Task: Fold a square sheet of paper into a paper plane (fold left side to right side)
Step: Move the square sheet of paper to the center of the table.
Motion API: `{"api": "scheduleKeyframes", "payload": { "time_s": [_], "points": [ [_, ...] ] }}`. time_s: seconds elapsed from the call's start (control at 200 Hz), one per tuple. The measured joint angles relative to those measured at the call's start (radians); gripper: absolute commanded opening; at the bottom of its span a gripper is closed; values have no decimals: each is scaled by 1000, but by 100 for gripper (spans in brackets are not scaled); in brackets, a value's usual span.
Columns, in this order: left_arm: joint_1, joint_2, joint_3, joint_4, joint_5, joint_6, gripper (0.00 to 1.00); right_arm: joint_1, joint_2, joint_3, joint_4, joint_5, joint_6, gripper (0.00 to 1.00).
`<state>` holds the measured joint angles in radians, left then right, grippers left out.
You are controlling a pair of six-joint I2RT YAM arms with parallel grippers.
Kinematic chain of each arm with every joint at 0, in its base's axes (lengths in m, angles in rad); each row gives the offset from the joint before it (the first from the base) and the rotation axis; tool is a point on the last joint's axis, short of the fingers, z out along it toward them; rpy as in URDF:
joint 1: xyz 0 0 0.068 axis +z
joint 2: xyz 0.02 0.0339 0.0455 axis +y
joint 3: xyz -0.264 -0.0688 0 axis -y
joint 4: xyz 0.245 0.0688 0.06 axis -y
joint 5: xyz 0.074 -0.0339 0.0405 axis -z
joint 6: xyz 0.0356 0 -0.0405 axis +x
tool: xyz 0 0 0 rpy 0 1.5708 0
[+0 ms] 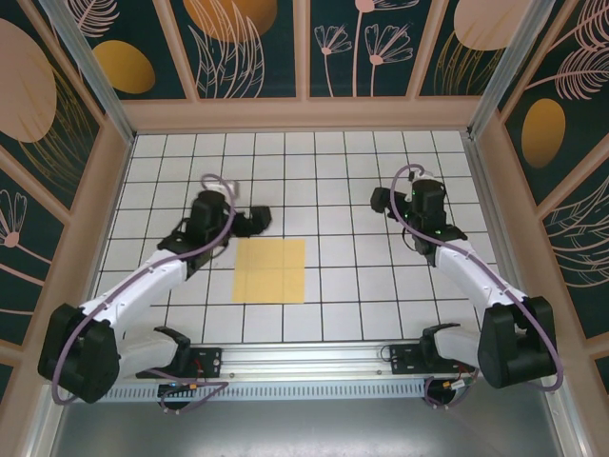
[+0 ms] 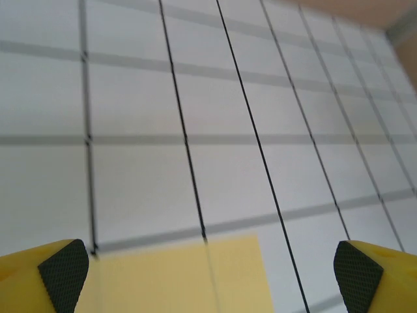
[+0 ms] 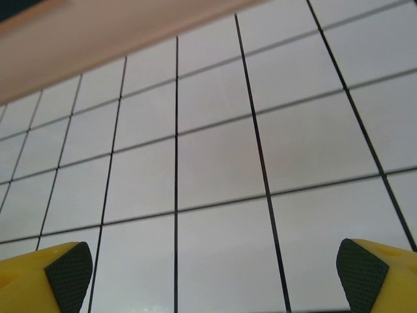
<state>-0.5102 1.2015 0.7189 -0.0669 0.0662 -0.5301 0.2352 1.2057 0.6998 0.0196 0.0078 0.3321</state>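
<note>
The square sheet of paper point(image 1: 270, 270) is plain yellow and lies flat and unfolded on the white grid table, near the middle. A paper plane is out of view. My left gripper point(image 1: 255, 221) hovers open just beyond the sheet's far left corner. In the left wrist view the sheet's far edge point(image 2: 176, 277) lies low between the yellow fingers point(image 2: 62, 274), and my left gripper point(image 2: 212, 270) holds nothing. My right gripper point(image 1: 383, 200) is open over bare tiles, well right of the sheet and farther back. In its wrist view my right gripper point(image 3: 214, 272) has only grid between its pads point(image 3: 65, 277).
A beige raised rim point(image 1: 304, 114) and patterned dark walls close the table at the back and both sides. The far rim point(image 3: 98, 39) is well ahead of the right gripper. The metal rail point(image 1: 304, 367) with the arm bases runs along the near edge.
</note>
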Motion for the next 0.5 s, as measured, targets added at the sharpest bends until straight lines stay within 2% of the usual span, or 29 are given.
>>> {"api": "scheduleKeyframes", "payload": {
  "time_s": [0.08,0.175,0.37,0.5],
  "points": [
    [-111,34,3,-102,-24,-53,99,3,0,0,-40,15,20,99],
    [-190,92,8,-197,-85,-115,98,2,-2,0,-71,26,34,99],
    [-272,284,71,-308,-179,-164,96,3,-28,-11,-108,37,42,99],
    [-296,367,116,-331,-206,-168,92,3,-61,-23,-124,49,42,99]
  ]
}}
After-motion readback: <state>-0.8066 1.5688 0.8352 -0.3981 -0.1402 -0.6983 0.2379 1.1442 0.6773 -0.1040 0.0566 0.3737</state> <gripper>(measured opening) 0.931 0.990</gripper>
